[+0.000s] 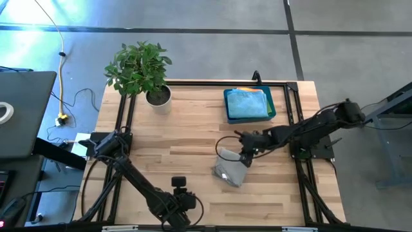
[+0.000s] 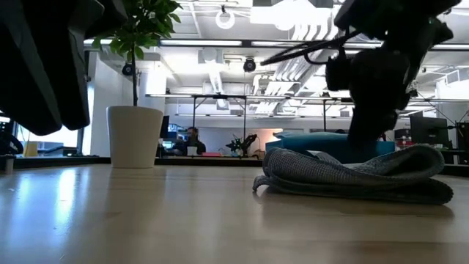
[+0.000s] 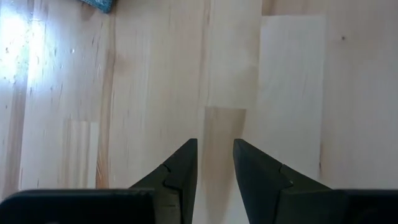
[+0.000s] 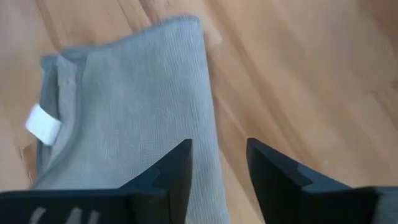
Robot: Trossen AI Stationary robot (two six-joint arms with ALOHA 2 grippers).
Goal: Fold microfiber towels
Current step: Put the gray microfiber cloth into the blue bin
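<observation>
Right gripper: the right gripper hangs over the grey towel, near the middle of the table. Its fingers stand a little apart and nothing is between them.
Contact: one finger is over the cloth edge; whether it touches the cloth, one cannot tell.
Grey towel: it lies folded and flat on the wood, partly under the gripper, with a small white label at one side.
Other towels: a light blue towel lies on top in the blue bin, just behind the gripper.
Left gripper: the left gripper waits at the front edge of the table, fingers narrowly apart, holding nothing.
Free room: bare wood lies between the two grippers; a potted plant stands at the far left corner.
</observation>
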